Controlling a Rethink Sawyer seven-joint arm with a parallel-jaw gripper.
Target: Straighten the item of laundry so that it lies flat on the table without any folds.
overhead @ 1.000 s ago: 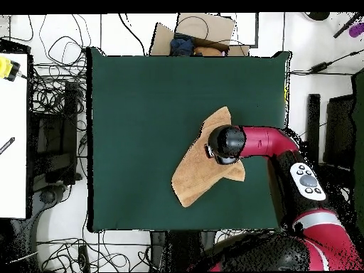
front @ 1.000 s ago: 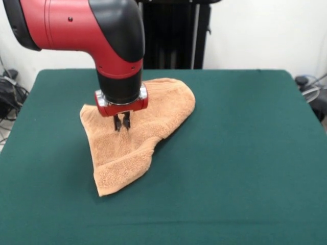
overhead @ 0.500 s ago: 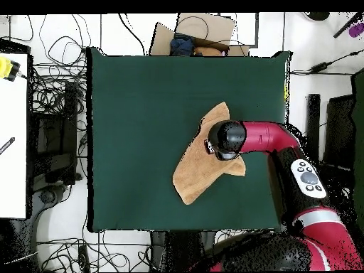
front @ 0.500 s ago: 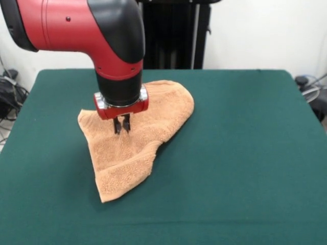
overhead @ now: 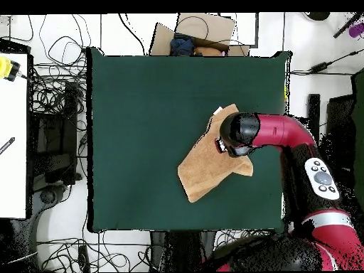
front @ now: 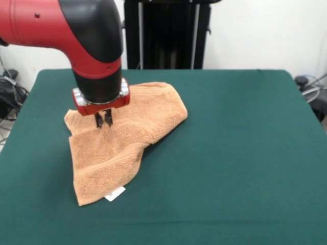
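My gripper [front: 104, 121] stands over the towel [front: 120, 140], its two dark fingers [front: 98, 120] pointing down at a slight tilt and drawn close together, their tips at the cloth; whether they pinch a ridge of terry between them I cannot tell from the front view; in the overhead view my wrist covers them entirely. The towel lies on the table [front: 240, 153], in the front view left of the table's middle and nearer its left edge than its right; in the overhead view the towel [overhead: 202, 170] sits toward the table's [overhead: 142, 114] right edge, partly under my arm. Condition of the cloth: not flat; it forms a rough triangle, with a rounded folded lobe toward the far edge of the table in the front view, a narrower flap running toward the near edge, and a crease where the two meet. A small white tag [front: 115, 194] shows at the near end of that flap, lying on the green felt just at the towel's edge. The woven border band is visible across the nearer flap.
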